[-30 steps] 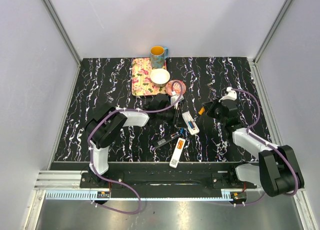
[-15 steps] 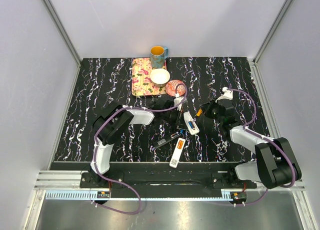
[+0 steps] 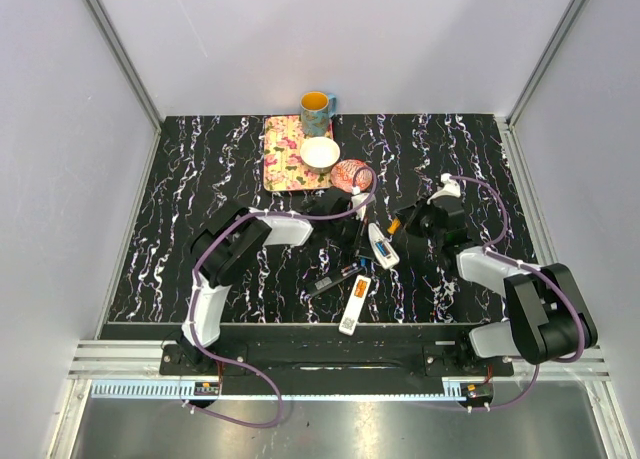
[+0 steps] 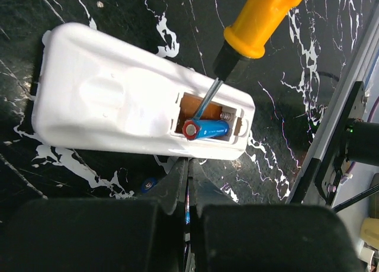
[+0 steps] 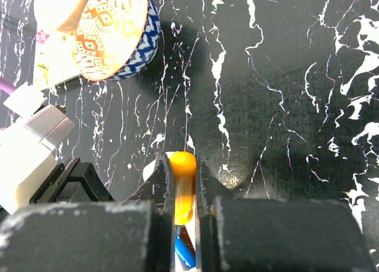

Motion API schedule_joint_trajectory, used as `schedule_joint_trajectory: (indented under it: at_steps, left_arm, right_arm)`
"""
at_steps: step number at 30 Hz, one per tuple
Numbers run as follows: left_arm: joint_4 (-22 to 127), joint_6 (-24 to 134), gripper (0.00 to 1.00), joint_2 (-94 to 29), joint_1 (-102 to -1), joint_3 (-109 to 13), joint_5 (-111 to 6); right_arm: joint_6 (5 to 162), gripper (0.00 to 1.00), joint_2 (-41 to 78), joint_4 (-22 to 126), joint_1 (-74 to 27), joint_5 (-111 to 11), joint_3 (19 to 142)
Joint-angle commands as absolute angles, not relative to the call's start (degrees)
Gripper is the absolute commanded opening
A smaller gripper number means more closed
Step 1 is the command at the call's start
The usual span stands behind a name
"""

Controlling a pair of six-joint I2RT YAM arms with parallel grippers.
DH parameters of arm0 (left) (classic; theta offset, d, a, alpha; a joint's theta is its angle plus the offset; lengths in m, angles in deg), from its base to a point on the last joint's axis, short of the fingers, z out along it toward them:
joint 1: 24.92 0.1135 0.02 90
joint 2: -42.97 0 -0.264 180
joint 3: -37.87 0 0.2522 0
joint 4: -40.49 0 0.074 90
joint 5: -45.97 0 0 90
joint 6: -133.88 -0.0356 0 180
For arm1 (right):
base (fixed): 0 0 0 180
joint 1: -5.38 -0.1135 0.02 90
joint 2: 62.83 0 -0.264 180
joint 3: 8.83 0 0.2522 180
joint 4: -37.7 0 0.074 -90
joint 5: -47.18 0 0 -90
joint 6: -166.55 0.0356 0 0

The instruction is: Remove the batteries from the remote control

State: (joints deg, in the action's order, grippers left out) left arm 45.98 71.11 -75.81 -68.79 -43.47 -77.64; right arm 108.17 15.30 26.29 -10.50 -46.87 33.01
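A white remote (image 4: 118, 106) lies back up with its battery bay open, and it also shows in the top view (image 3: 382, 247). One blue battery (image 4: 208, 130) lies in the bay. The other slot shows a bare spring. My right gripper (image 5: 185, 165) is shut on the orange-handled screwdriver (image 5: 182, 183), whose metal tip (image 4: 206, 105) reaches into the bay at the battery's red end. My left gripper (image 4: 189, 168) is shut, with its tips at the remote's near edge. In the top view the left gripper (image 3: 352, 229) and right gripper (image 3: 403, 222) flank the remote.
A second white remote (image 3: 355, 304) with an orange cell showing and a black remote (image 3: 333, 279) lie nearer the arm bases. A patterned bowl (image 5: 106, 29) sits just behind the grippers. A white bowl (image 3: 320, 154) on a floral mat (image 3: 285, 164) and a mug (image 3: 316, 104) stand at the back.
My right gripper has moved left with the screwdriver, bringing its tip to the white remote. My left gripper has lowered and closed.
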Motion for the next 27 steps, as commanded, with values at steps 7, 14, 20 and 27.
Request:
schedule_joint_trajectory:
  at_steps: [7, 14, 20, 27]
  left_arm:
    - [48.01, 70.69, 0.0, -78.23, -68.95, -47.97, -73.66]
    - [49.33, 70.34, 0.0, -78.32, -68.77, -48.84, -73.13]
    - [49.5, 70.51, 0.0, -78.58, -68.77, -49.28, -73.21]
    - [50.12, 70.34, 0.0, -79.11, -68.78, -49.81, -73.13]
  right_arm:
    - [111.54, 0.0, 14.34, 32.37, -11.15, -50.91, 36.13]
    - [105.65, 0.0, 13.19, 42.22, -11.15, -47.13, 40.17]
    - [102.83, 0.0, 13.9, 45.57, -11.15, -48.18, 40.97]
    - [105.29, 0.0, 14.25, 45.39, -11.15, -53.88, 41.58]
